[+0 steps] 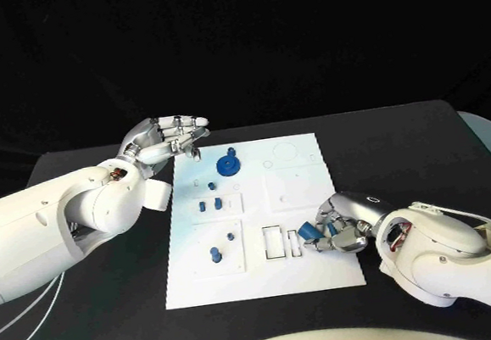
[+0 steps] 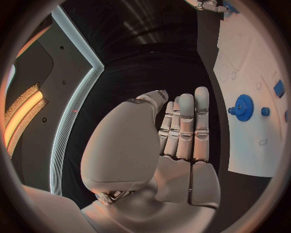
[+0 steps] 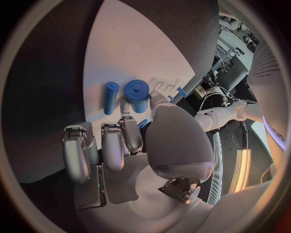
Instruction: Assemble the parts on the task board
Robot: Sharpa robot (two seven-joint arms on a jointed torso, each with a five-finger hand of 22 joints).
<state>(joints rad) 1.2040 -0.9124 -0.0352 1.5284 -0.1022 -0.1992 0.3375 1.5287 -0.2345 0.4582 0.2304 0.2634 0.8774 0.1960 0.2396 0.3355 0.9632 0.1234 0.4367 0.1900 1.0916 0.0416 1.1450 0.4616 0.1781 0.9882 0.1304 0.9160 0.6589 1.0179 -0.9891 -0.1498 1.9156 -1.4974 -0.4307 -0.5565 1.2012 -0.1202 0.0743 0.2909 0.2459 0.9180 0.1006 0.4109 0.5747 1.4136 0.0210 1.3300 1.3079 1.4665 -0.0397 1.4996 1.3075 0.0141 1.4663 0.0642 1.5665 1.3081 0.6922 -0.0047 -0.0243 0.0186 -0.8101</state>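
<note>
Head view: right hand pinches a small blue part at lower right of the white board, beside the slots; I'd line it up first. Left wrist view: left hand spread, holding nothing, gear at right.

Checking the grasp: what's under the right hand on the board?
The right hand holds a small blue part over the task board, beside two rectangular slots. The board under its palm is covered.
</note>
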